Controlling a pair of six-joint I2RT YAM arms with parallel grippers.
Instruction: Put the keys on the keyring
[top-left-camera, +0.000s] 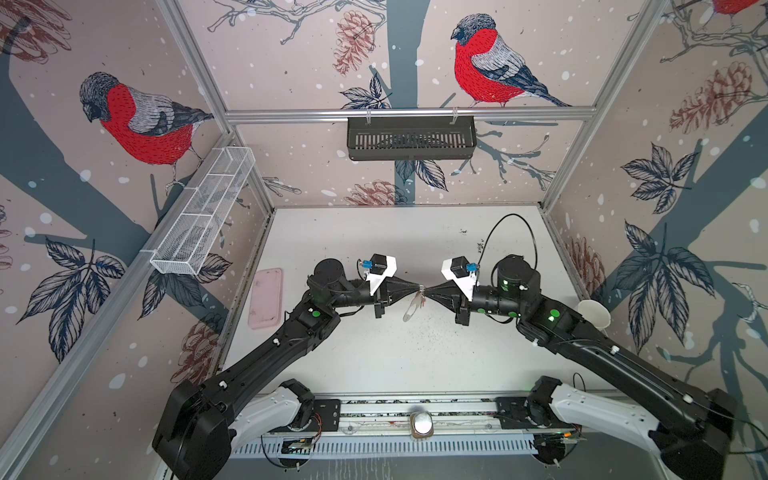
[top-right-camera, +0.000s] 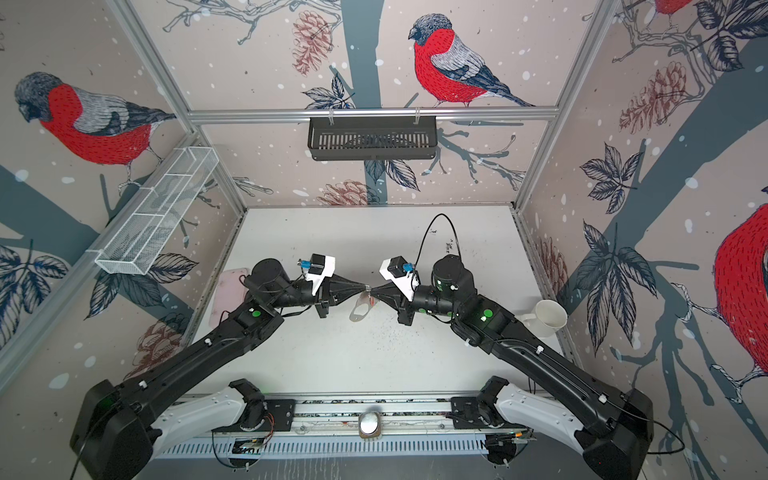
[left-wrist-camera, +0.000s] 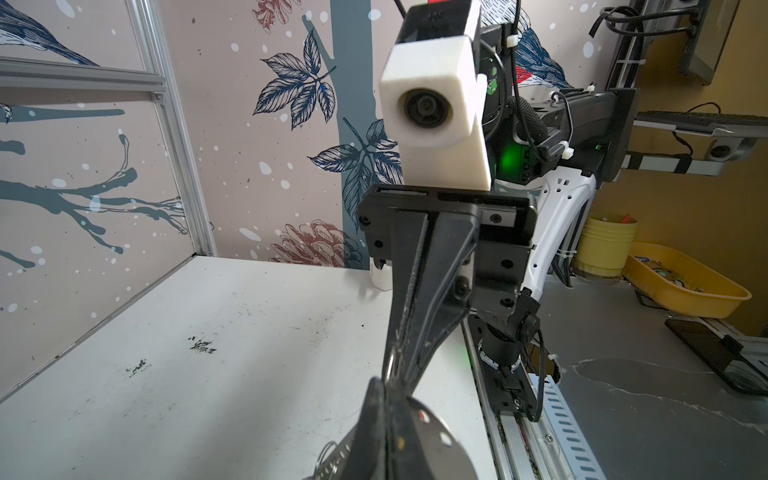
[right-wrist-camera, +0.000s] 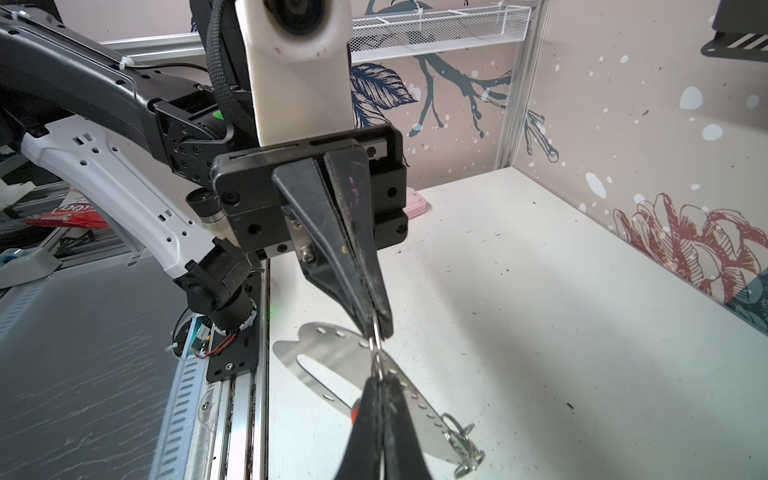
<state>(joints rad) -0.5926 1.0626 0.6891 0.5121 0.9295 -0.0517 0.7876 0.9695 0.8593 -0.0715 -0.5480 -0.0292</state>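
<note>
In both top views my two grippers meet tip to tip above the table's middle. The left gripper (top-left-camera: 419, 286) (top-right-camera: 365, 286) and the right gripper (top-left-camera: 426, 291) (top-right-camera: 372, 290) are both shut on one small metal ring (right-wrist-camera: 376, 349) (left-wrist-camera: 388, 365). The keyring (top-left-camera: 410, 311) (top-right-camera: 360, 309) (right-wrist-camera: 328, 361) (left-wrist-camera: 434, 432), a flat grey plate with an oval cutout, hangs from that ring clear of the table. A bit of red tag (right-wrist-camera: 355, 409) shows beside my right fingers. More small rings with a silver clasp (right-wrist-camera: 465, 446) dangle from the plate's end.
A pink case (top-left-camera: 266, 297) (top-right-camera: 226, 293) lies by the left wall. A white mug (top-left-camera: 594, 316) (top-right-camera: 549, 318) stands by the right wall. A white wire basket (top-left-camera: 203, 216) and a black basket (top-left-camera: 411, 137) hang on the walls.
</note>
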